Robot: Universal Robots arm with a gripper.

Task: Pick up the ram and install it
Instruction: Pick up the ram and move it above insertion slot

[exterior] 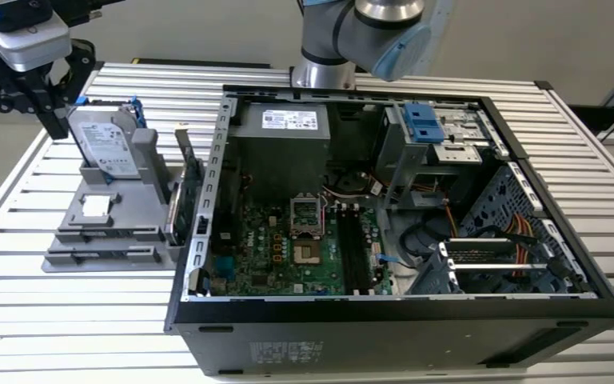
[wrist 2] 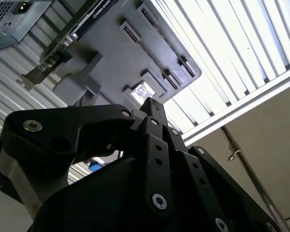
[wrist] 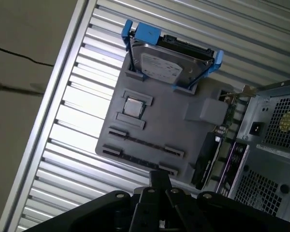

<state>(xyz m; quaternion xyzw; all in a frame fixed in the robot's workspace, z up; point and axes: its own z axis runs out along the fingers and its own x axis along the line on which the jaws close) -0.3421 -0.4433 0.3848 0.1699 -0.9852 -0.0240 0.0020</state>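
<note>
My gripper (exterior: 42, 108) hangs above the far end of the grey parts holder (exterior: 105, 240), close to the upright hard drive, at the exterior view's left. In both wrist views its black fingers meet at the tip (wrist 2: 152, 107) (wrist: 159, 178), shut, and I see nothing between them. The ram is in view. The holder's two long narrow grooves (wrist: 140, 142) hold dark ram sticks. Inside the open computer case (exterior: 392, 308) lies the green motherboard (exterior: 285, 248) with its black slots (exterior: 352, 252), well to the right of the gripper.
A silver hard drive with blue handles (exterior: 105, 140) (wrist: 169, 65) stands in the holder. A small square chip (exterior: 96, 206) (wrist: 133, 106) lies on the holder. A wide expansion card (exterior: 185, 192) (wrist: 210, 154) stands between holder and case. All rest on a slatted metal table (exterior: 73, 320).
</note>
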